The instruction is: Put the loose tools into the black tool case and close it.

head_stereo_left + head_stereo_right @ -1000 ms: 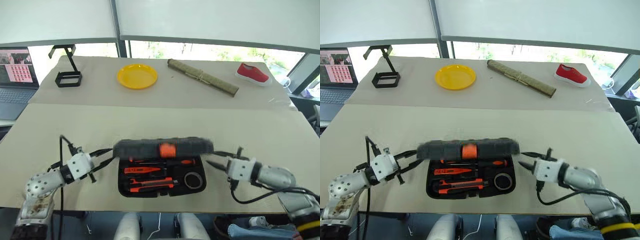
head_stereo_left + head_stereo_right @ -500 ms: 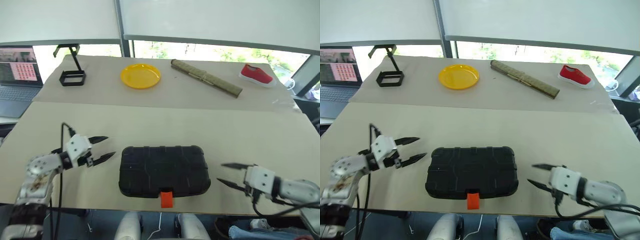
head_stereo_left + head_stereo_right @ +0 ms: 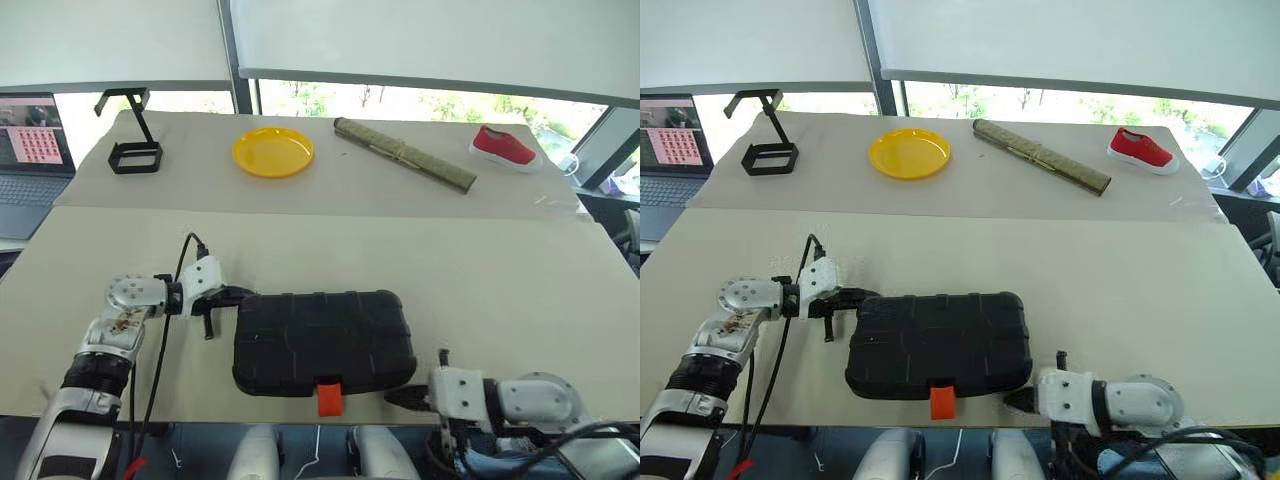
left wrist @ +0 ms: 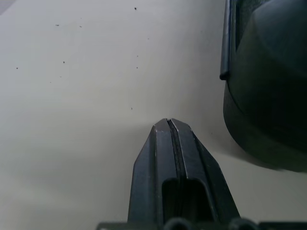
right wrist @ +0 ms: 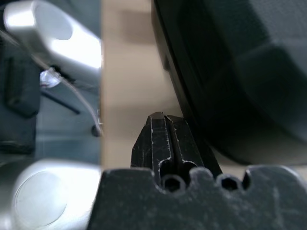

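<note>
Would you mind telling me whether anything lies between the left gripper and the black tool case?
Nothing visible does. The shut left gripper sits by the closed black tool case, at its far left corner, with bare table between them.

The closed black plastic tool case (image 3: 322,340) hides whatever lies inside it. An open grey laptop (image 3: 28,160) beside the worktop is cut off by the frame's edge, its pink-tiled screen content too small to read.
</note>
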